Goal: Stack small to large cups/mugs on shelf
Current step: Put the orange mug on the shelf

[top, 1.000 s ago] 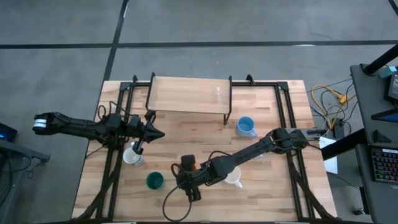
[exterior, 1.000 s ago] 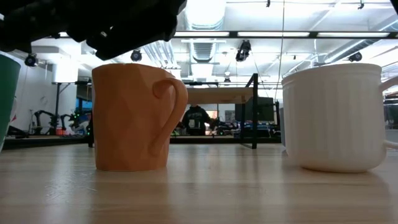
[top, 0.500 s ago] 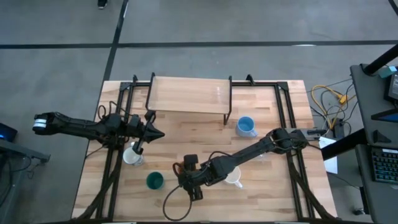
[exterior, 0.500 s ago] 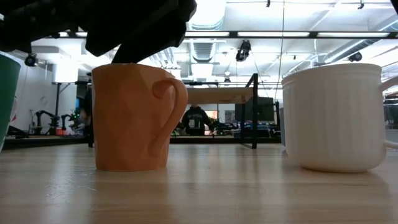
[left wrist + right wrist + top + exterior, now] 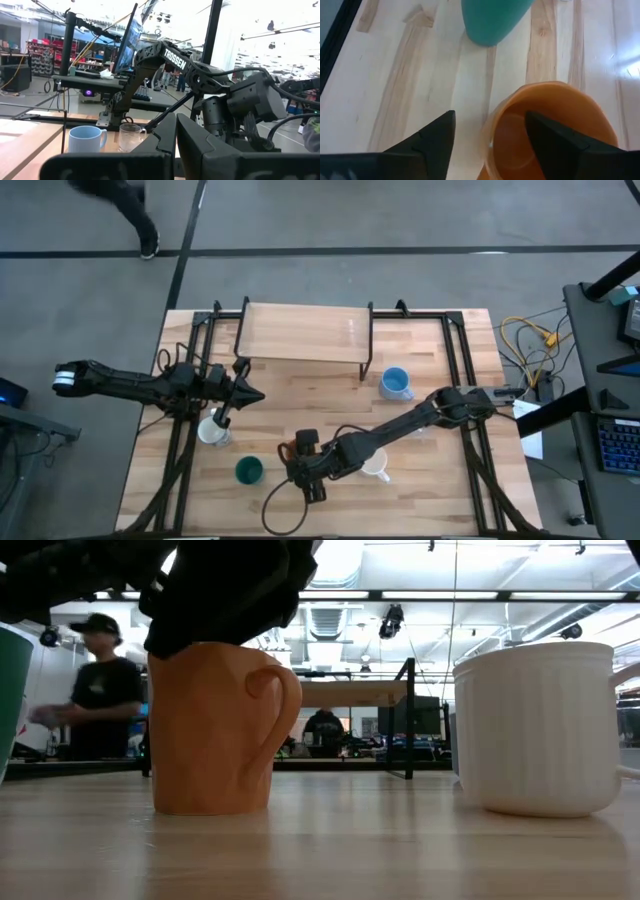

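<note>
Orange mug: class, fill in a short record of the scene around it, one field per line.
Orange mug: upright on table, handle side-on in low view
Right gripper: fingers straddle the mug's rim, one inside, one outside
Left gripper: shut, waiting in front of the shelf
Dark green cup: beside the orange mug
Shelf load: no cups

1. The orange mug (image 5: pixel 215 730) was covered along its rim in the low view by the right gripper (image 5: pixel 490 137) — in the high view only a sliver showed beside the arm.
2. The dark green cup (image 5: pixel 12 700) was cut off by the low view's edge.
3. The plain white mug (image 5: pixel 377 468) lay partly under the right arm.
4. A person (image 5: pixel 95 690) behind the table was blurred.
5. The shelf's legs showed at its sides from above.
</note>
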